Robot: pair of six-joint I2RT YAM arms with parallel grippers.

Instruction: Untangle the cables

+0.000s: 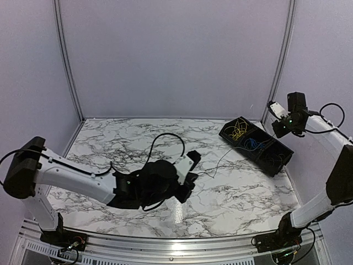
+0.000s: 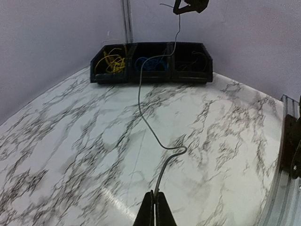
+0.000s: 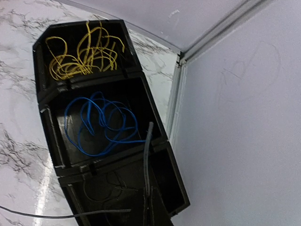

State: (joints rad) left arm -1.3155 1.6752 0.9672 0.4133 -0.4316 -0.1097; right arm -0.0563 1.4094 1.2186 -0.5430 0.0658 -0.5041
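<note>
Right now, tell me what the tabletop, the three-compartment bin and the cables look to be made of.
Tabletop: marble-look surface, white with black veins, glossy; light glares off it, possibly laminate. Bin: black moulded plastic, apparently, dull sheen on its walls. Yellow cables, blue cables, dark cable: thin plastic-sheathed wire, likely; they hold springy loops.

Light: soft and even, with a cool violet cast on the walls. Top view moderately bright, shadows faint.
Glare: pale streak on the counter [image 1: 231, 204] at lower centre of the top view; sheen at lower left of both wrist views.
Blur: left wrist view smeared across the lower left marble; grey cable [image 2: 139, 94] legible.
Tray [image 3: 52, 141] interior dim; yellow cables [image 3: 70, 66] crisp.
</note>
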